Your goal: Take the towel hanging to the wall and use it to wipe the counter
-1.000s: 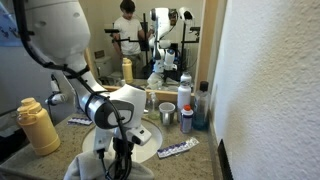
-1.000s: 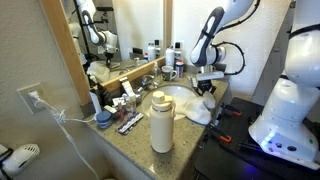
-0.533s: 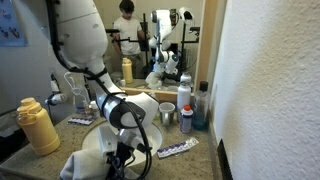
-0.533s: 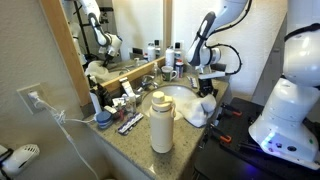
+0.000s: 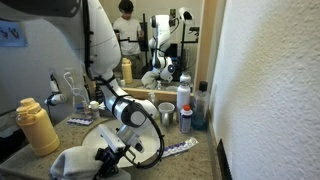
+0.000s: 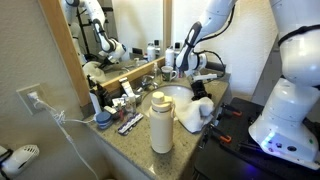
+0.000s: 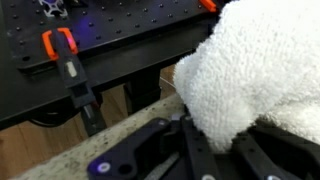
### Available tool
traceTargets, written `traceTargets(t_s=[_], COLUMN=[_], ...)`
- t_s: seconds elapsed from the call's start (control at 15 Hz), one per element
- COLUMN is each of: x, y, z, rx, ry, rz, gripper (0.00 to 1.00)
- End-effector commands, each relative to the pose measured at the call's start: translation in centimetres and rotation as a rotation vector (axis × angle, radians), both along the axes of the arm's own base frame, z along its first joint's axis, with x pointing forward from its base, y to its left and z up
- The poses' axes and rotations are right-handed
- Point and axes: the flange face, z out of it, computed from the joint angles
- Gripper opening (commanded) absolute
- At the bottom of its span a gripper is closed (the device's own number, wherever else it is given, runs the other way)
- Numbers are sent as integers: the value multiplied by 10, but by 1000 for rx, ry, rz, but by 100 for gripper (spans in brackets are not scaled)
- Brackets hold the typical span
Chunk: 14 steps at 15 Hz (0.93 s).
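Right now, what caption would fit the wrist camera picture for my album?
The gripper, shut on the fluffy white towel, at the edge of the speckled counter.

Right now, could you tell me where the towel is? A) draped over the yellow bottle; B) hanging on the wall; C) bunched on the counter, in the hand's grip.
C: the towel lies bunched on the counter at its front edge, with the hand shut on it.
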Motion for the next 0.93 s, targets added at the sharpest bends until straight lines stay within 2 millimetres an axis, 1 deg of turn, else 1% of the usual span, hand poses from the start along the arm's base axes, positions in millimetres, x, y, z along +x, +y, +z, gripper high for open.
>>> traceTargets(t_s=[0.0,0.13,0.2,0.27,0.4,0.6,0.73,0.87], x=[3,2,2,1,-2,-10,-21,-34], y=[49,62,62,60,48,38,34,24], z=[-41,-45,-47,-50,-41,-27,-19,-11], rx=[155,221,209,165,88,-19,-70,-127], ry=[67,121,140,156,151,116,110,95], rz=[108,168,166,149,110,35,-4,-48], gripper=[3,3,3,3,3,3,3,3])
